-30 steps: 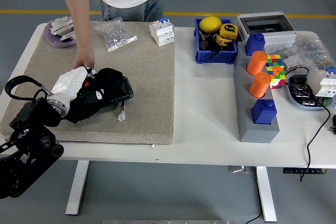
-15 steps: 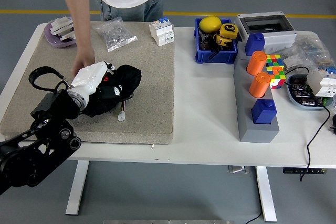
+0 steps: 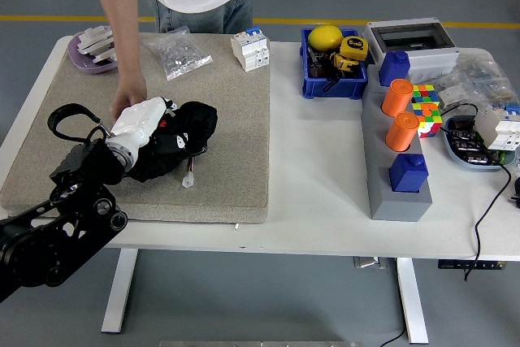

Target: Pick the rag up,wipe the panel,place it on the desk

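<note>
A black rag [image 3: 193, 122] lies bunched on the beige mat [image 3: 236, 119] at the left of the table. My left hand [image 3: 149, 122], white with a black arm behind it, presses down on the rag with its fingers curled into the cloth. The panel under the rag is almost wholly hidden; only a thin wire with a white plug [image 3: 188, 180] sticks out below it. A person's hand [image 3: 128, 97] rests on the mat just behind my hand, touching the hidden panel's far left side. My right arm does not show.
On the mat's far edge are a purple dish of parts [image 3: 93, 48], a clear bag of small parts [image 3: 180, 53] and a white breaker [image 3: 251, 48]. To the right stand a blue bin [image 3: 333, 58], a grey block with orange cylinders [image 3: 398, 132] and a cube puzzle [image 3: 426, 107].
Over the last second my left hand slid the rag up and to the right across the panel. In the last half second it has barely moved. The person's hand stayed in place.
</note>
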{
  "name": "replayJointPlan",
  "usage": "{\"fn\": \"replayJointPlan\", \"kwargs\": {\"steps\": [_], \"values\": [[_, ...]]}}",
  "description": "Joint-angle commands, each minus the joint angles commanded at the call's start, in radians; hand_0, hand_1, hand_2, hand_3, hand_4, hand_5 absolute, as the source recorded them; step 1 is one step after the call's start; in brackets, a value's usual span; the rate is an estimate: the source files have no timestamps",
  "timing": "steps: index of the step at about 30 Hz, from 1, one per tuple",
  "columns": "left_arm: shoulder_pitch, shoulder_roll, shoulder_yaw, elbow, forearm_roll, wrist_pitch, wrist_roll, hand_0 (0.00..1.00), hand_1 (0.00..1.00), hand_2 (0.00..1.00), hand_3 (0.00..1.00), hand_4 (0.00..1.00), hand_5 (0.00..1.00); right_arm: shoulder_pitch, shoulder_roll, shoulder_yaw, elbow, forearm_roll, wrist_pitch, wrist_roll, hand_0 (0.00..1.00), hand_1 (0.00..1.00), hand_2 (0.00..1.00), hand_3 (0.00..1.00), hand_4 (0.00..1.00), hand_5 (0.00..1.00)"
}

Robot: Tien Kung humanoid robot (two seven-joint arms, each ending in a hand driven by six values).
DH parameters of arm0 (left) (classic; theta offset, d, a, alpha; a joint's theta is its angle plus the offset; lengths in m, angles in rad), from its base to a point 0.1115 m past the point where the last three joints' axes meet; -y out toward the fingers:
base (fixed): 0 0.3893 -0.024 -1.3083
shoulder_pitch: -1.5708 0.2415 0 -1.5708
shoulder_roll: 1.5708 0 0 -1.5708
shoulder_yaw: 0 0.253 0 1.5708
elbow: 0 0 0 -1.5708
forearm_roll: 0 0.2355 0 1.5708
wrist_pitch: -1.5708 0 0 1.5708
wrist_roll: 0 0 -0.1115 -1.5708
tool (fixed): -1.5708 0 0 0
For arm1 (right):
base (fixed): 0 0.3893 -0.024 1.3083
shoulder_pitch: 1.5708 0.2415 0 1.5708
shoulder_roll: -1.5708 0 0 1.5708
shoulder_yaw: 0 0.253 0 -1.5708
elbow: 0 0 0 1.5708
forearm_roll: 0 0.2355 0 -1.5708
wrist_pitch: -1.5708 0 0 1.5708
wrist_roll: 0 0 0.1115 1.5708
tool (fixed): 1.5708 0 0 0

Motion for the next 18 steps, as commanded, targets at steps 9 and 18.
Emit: {"fn": "replayJointPlan", "kwargs": {"steps": [9,18], "values": [[0.021,0.020,-0.025,0.002,0.008,0.001,0.002,0.201,0.154,0.535,0.523,0.180,0.002,-0.003,-0.001,0.006,0.001,-0.003,0.000,0.000,0.753,0.614,0.641,0.618,0.998,0.624],[0.055,0.042,-0.050,-0.003,0.009,0.001,0.000,0.200,0.153,0.533,0.521,0.180,0.002,-0.006,-0.003,0.010,0.000,-0.006,-0.002,0.000,0.753,0.615,0.641,0.617,0.998,0.625]]}}
